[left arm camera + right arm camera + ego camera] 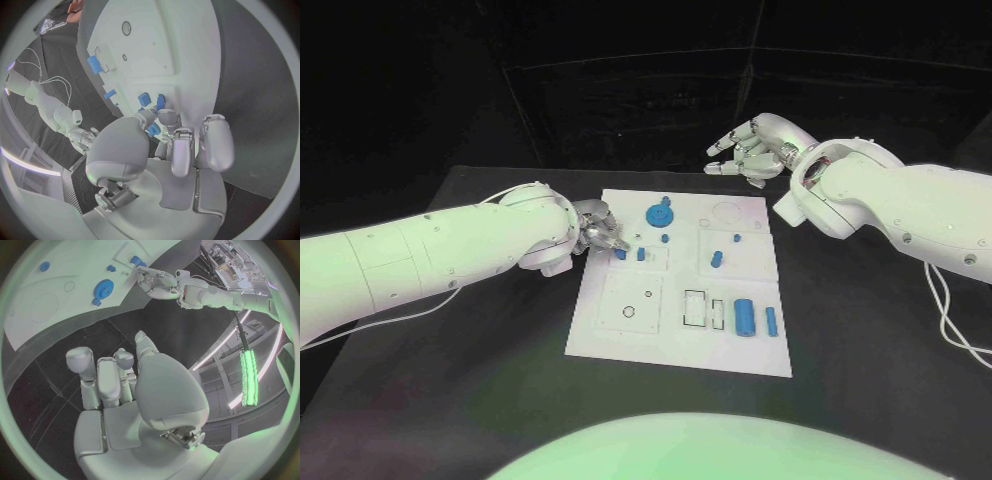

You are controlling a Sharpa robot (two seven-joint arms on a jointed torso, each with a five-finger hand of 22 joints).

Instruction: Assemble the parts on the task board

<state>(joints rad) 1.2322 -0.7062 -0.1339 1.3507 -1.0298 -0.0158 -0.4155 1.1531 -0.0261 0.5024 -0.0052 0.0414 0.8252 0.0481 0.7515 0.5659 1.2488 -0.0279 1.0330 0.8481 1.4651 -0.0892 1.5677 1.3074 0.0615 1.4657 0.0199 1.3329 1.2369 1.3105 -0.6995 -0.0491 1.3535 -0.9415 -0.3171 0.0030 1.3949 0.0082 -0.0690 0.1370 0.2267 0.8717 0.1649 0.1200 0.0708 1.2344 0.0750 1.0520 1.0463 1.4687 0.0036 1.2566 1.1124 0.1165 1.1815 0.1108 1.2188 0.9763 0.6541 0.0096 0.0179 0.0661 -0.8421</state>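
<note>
The white task board (678,340) lies in the middle of the black table. My left hand (599,232) is low over the board's left edge, its thumb and a finger pinching a small blue part (152,131) (619,254). Two more small blue parts (144,99) (640,254) sit just past the fingertips. A blue gear (659,213) (104,288) stands near the board's far edge. My right hand (754,148) (115,385) hangs above the table beyond the far right corner of the board (37,310), fingers loosely bent and apart, holding nothing.
A long blue block (746,315) and a thin blue bar (770,320) lie at the board's near right beside black-outlined slots (694,305). Small blue parts (714,260) lie at mid right. White cables (956,330) trail off the right arm.
</note>
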